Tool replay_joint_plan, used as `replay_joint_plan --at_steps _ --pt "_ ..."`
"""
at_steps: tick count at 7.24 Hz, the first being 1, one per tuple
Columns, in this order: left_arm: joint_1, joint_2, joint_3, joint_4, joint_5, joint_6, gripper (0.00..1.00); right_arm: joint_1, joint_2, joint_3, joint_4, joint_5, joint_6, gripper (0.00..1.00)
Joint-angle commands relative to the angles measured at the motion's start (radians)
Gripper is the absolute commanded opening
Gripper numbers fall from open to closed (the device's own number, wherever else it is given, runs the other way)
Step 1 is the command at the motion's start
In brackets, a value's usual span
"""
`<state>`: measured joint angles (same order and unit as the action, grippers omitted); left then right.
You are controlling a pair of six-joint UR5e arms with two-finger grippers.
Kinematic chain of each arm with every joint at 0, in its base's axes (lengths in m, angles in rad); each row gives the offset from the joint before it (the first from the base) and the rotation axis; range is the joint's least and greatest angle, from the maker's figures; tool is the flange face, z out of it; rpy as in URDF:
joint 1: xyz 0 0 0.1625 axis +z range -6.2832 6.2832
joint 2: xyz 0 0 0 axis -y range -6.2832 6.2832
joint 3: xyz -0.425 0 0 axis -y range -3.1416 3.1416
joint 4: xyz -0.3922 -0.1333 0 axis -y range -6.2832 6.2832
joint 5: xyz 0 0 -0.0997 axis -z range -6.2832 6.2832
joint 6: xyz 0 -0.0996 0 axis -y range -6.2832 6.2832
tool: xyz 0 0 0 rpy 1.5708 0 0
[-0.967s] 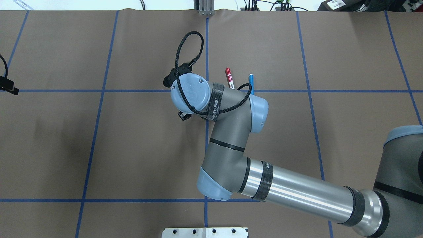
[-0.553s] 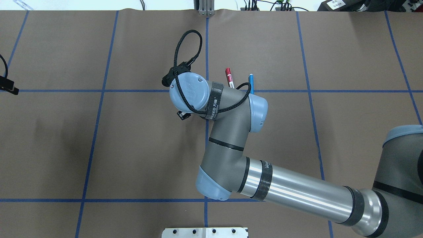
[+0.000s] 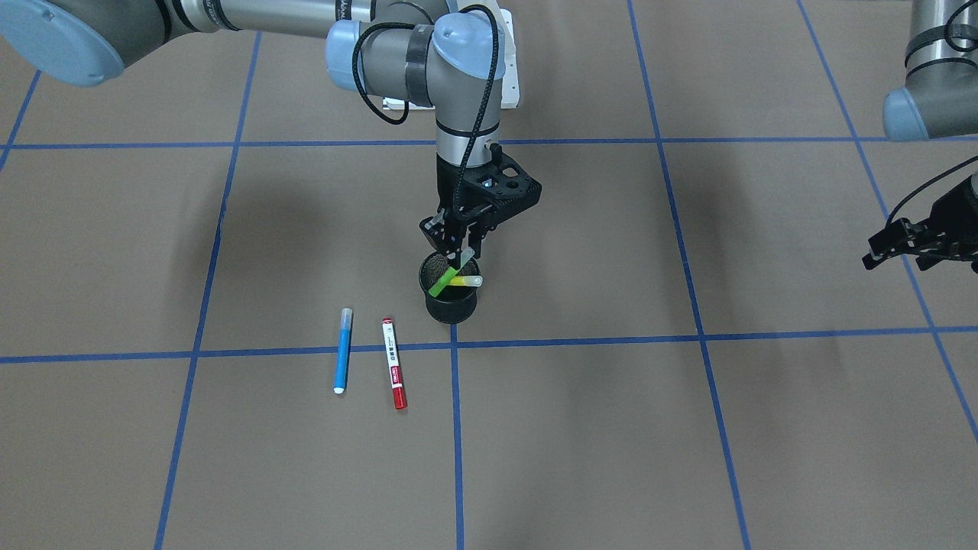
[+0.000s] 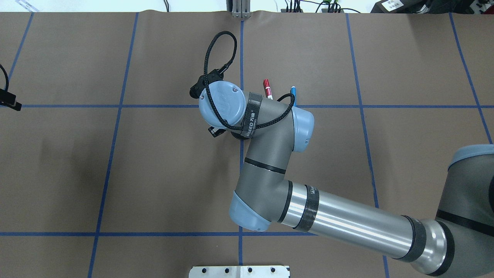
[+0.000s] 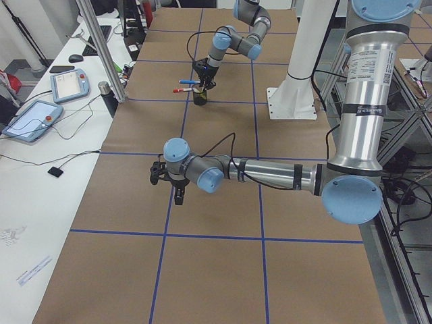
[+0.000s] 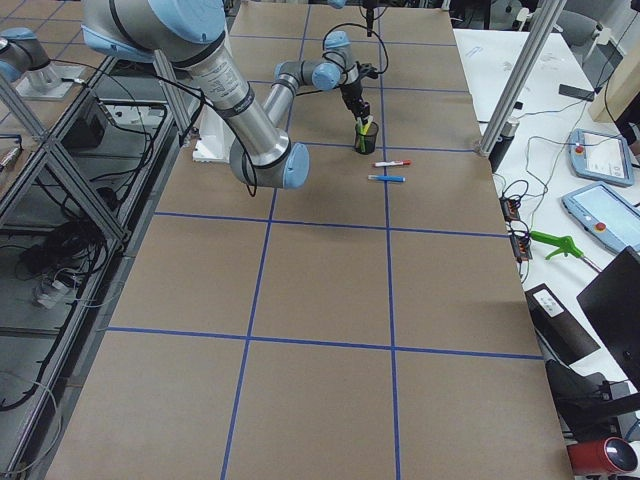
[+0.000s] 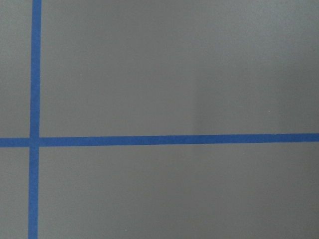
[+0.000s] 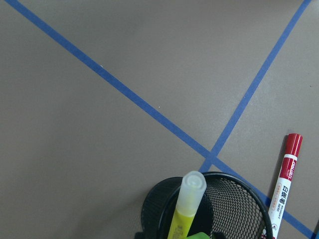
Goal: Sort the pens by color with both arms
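Observation:
My right gripper (image 3: pixel 461 254) hangs over the black mesh cup (image 3: pixel 451 299) and is closing on the upper end of the green pen (image 3: pixel 443 284), which tilts across the cup's mouth. The yellow pen (image 3: pixel 467 281) leans in the cup; it also shows in the right wrist view (image 8: pixel 187 206). The blue pen (image 3: pixel 343 350) and the red-and-white pen (image 3: pixel 393 374) lie side by side on the table beside the cup. In the overhead view the right wrist hides the cup. My left gripper (image 3: pixel 890 250) hovers far off at the table's side; its jaws are open.
Brown paper with a blue tape grid (image 3: pixel 581 338) covers the table. The white metal base (image 4: pixel 239 271) sits at the near edge. The left wrist view shows only paper and tape (image 7: pixel 164 140).
The right wrist has shifted slightly away from the robot over the cup, covering more of the red and blue pens. The left arm has not moved.

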<state>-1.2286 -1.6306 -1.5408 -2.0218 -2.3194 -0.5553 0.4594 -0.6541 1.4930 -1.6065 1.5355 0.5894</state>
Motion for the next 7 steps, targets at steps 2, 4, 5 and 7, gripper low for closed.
replay_joint_plan --at_steps 2,4,5,7 --pt "0.000 0.008 -0.010 0.000 0.000 0.000 0.99 0.010 0.007 0.003 -0.001 0.002 -0.002 0.28" --pt "0.000 0.009 -0.018 0.000 0.000 -0.002 0.99 0.012 0.007 0.006 -0.001 0.002 -0.003 0.26" --pt "0.000 0.009 -0.019 0.002 -0.002 -0.002 0.99 0.016 0.007 0.007 -0.001 0.002 -0.003 0.24" --pt "0.001 -0.027 -0.041 0.018 -0.064 -0.111 0.99 0.019 0.007 0.010 -0.004 0.006 -0.005 0.14"
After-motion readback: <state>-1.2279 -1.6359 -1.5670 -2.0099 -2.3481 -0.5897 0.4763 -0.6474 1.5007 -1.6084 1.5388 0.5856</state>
